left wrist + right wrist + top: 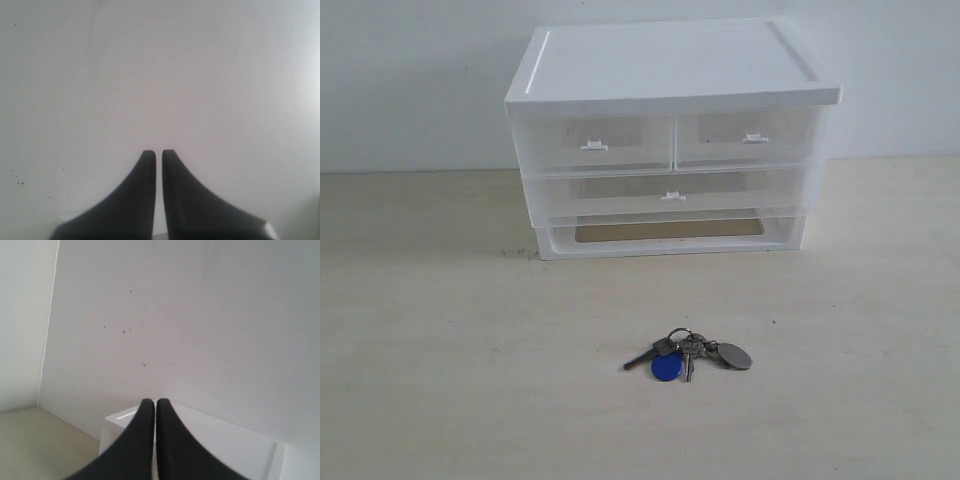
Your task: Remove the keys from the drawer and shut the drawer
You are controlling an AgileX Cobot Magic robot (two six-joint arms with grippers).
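The keys point(688, 357) lie on the tabletop in front of the cabinet, a grey bunch on a ring with a round blue tag and an oval grey tag. The wide drawer point(672, 192) with its small centre tab handle sits pushed in flush with the cabinet front. Neither arm shows in the exterior view. My left gripper point(158, 152) is shut and empty, facing a bare white wall. The right gripper point(154, 402) is also shut with nothing in it, facing the cabinet's white top point(240, 440) and the wall.
The white plastic cabinet point(672, 70) stands against the wall, with two half-width drawers point(595, 142) on top and a shallow bottom tray point(670, 232). A pale tabletop point(460, 350) spreads around the keys.
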